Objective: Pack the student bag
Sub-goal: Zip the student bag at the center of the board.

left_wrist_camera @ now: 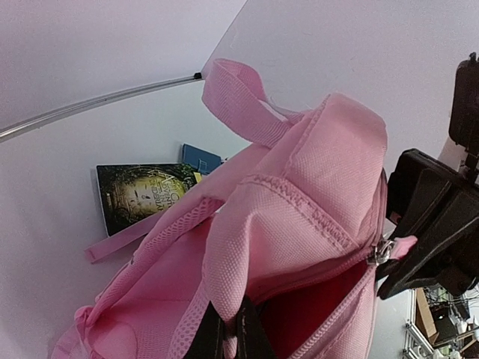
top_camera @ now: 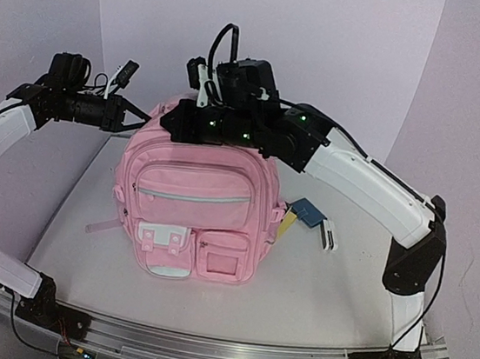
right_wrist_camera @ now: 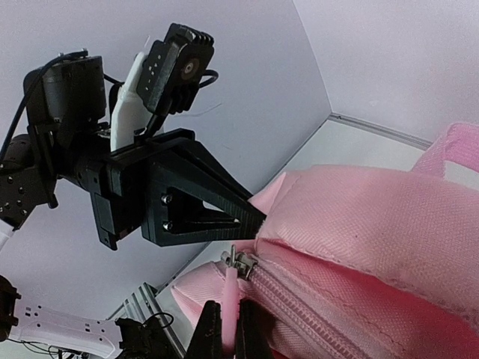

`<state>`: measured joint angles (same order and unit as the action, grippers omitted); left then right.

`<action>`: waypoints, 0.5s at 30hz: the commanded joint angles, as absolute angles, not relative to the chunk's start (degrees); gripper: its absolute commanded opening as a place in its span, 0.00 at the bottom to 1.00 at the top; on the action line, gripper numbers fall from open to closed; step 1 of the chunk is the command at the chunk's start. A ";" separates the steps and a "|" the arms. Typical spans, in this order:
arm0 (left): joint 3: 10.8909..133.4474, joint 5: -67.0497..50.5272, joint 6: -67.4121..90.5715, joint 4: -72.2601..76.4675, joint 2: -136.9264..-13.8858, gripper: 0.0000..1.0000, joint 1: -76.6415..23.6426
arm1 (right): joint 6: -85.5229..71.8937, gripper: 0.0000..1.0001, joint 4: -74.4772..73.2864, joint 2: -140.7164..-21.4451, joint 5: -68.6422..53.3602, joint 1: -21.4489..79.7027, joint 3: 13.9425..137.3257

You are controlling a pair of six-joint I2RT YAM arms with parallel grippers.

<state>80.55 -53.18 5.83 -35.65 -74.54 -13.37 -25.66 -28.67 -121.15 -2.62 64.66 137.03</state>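
The pink student bag [top_camera: 192,209] stands upright on the table, front pockets facing the arms. My left gripper [left_wrist_camera: 230,338] is shut on a fold of pink fabric at the bag's top rim, beside the opening [left_wrist_camera: 318,307] of the main compartment. My right gripper [right_wrist_camera: 229,338] is shut on the pink zipper pull [right_wrist_camera: 230,295], just below the metal slider [right_wrist_camera: 241,262]. Both grippers meet at the bag's top left corner, left gripper [top_camera: 146,121] and right gripper [top_camera: 170,124] close together. The zip teeth [right_wrist_camera: 299,314] run away to the right.
A dark-covered book [left_wrist_camera: 142,196] and a blue item [left_wrist_camera: 200,158] lie on the table behind the bag. A blue object [top_camera: 309,212], a yellow piece [top_camera: 288,225] and a white item [top_camera: 329,236] lie at the bag's right. A loose pink strap [top_camera: 103,226] trails left.
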 commanded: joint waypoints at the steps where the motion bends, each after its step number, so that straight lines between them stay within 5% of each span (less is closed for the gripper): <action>1: 82.10 -56.17 6.34 -30.40 -72.51 0.00 -16.44 | -25.94 0.11 -24.92 -123.61 -9.74 67.08 138.79; 5: 80.41 -49.12 5.10 -31.56 -69.90 0.06 -16.27 | -24.86 0.32 -24.66 -118.91 -10.77 67.37 134.89; 12: 81.42 -40.26 5.23 -34.14 -65.92 0.50 -15.63 | -23.56 0.54 -23.12 -105.48 -3.34 67.43 121.78; 15: 83.28 -39.26 5.76 -35.09 -64.57 0.58 -15.70 | -22.48 0.60 -23.12 -100.03 4.82 67.37 117.00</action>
